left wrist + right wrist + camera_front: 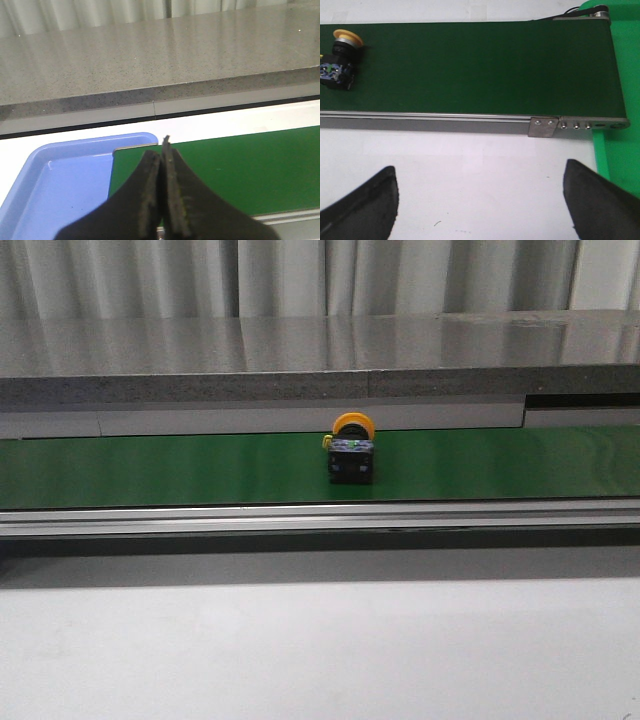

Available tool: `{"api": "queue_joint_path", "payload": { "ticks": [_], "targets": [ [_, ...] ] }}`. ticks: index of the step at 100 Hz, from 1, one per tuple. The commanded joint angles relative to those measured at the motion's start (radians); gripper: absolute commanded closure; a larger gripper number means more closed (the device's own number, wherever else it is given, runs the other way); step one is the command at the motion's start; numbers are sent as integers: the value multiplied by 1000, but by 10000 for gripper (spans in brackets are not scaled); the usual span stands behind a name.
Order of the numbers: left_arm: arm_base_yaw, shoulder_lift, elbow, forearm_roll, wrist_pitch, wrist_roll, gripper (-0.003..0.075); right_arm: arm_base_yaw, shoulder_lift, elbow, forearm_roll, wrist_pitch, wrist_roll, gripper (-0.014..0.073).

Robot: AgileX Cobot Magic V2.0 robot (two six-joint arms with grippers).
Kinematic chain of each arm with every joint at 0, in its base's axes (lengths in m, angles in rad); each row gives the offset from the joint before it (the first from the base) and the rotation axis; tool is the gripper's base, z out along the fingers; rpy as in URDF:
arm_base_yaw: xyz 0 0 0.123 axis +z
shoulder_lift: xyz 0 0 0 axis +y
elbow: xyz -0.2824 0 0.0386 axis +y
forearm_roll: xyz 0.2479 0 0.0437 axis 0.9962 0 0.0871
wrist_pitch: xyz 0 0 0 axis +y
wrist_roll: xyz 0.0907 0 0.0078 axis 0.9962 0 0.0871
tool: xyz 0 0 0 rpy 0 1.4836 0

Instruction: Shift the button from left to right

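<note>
The button [351,452], a yellow-orange cap on a black boxy body with a small green mark, lies on the green conveyor belt [150,468] near the middle of the front view. It also shows in the right wrist view [340,57], at the belt's far side from the green bin. My left gripper [162,150] is shut and empty, its fingertips over the belt's end beside a blue tray. My right gripper [480,172] is wide open and empty over the white table, short of the belt's near rail. Neither gripper shows in the front view.
A blue tray [55,185] sits at the belt's left end. A green bin [620,75] sits at the belt's right end. A metal rail [445,121] runs along the belt's near side. A grey stone counter [320,355] stands behind the belt.
</note>
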State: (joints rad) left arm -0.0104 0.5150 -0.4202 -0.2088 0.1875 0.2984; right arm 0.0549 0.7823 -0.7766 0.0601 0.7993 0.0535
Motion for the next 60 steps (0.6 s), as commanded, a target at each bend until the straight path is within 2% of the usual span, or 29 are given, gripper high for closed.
{"api": "queue_joint_path", "payload": {
  "ticks": [1,42,60],
  "targets": [
    [-7,1,-28,-14,-84,1,740,1,28,-47,12,-68,-2,-70],
    [-7,1,-28,-14,-84,1,740,3,302,-205,20,-92,-11,-70],
    [-7,1,-28,-14,-84,1,740,46,432,-282,24,-110,-18,-70]
  ]
}}
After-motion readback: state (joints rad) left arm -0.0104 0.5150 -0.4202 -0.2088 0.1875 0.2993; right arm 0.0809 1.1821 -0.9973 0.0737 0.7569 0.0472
